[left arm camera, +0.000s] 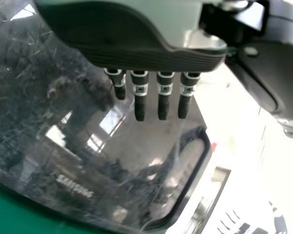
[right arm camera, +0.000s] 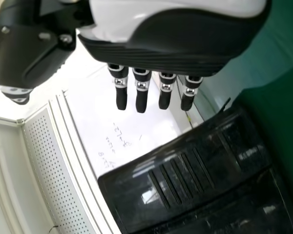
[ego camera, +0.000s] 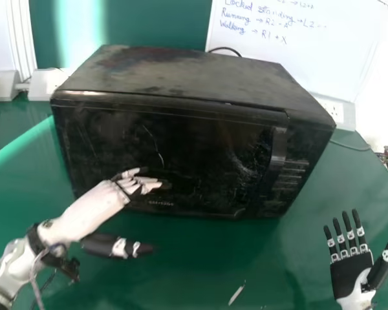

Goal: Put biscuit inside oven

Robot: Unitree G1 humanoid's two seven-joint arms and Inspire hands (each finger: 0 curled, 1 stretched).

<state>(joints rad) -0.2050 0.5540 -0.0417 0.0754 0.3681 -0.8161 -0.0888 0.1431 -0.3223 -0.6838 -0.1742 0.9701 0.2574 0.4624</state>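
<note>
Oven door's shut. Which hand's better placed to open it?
Right, probably: the handle is on that side and the right hand is open. The left hand is in front of the door, likely in its swing.

Bright light leaves white glare on the glossy oven [left arm camera: 83,168].

We see a green table [ego camera: 194,271], a thin white scrap [ego camera: 237,295] lying on it, a whiteboard [ego camera: 336,58] with handwriting at the back, a white socket box [ego camera: 339,111], a perforated panel [right arm camera: 51,161].
</note>
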